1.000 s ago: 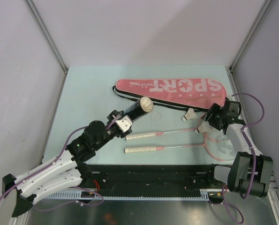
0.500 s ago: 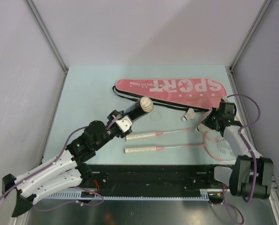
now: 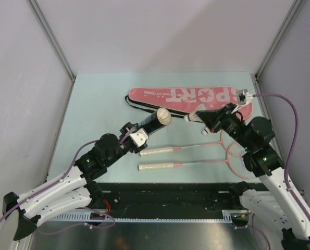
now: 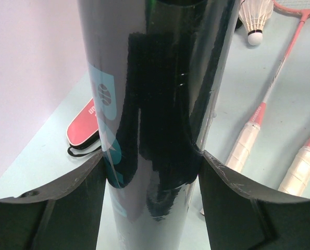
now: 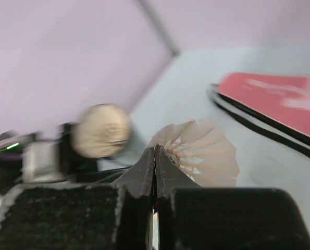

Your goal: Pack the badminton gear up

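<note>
Your right gripper is pinched shut on a shuttlecock's feathers, mid-frame just below the pink bag, arm reaching in from lower right. Your left gripper clamps the black tube, angled up toward it.

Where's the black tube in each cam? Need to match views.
Top external: shiny black lettered tube left of centre, tilted, gripped by the left pincer.
Left wrist: fills the centre of the picture.
Right wrist: only its pale round end, blurred, at left.
Shared landmark: long pink racket bag, in all three.
</note>
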`<state>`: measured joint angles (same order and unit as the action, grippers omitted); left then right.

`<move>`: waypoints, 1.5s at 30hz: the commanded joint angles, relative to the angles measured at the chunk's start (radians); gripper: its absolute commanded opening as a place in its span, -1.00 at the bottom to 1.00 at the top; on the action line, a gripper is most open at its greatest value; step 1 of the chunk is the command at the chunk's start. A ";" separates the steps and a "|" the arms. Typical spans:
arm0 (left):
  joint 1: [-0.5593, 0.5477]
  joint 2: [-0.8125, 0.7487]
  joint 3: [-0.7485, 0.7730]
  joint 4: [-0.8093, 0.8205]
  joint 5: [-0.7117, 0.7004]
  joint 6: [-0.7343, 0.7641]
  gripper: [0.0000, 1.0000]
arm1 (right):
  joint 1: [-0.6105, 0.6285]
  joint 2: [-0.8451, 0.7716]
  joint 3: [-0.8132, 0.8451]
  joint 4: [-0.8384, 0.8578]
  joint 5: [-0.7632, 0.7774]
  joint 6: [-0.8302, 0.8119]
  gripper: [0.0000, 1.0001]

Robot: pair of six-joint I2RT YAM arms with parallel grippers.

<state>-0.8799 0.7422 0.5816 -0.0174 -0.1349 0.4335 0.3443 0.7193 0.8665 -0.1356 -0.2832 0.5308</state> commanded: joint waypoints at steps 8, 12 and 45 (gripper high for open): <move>-0.005 -0.004 0.044 0.082 0.015 -0.010 -0.67 | 0.589 0.067 0.115 0.277 0.231 -0.124 -1.00; -0.005 -0.007 0.044 0.082 0.015 -0.012 -0.67 | 0.781 0.149 0.181 0.218 0.531 -0.287 -1.00; -0.005 -0.020 0.043 0.082 0.015 -0.010 -0.69 | 0.531 0.287 0.269 0.102 0.224 -0.114 0.17</move>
<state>-0.8799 0.7448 0.5816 -0.0166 -0.1272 0.4267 1.0767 1.0271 1.0954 -0.0296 0.3496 0.2142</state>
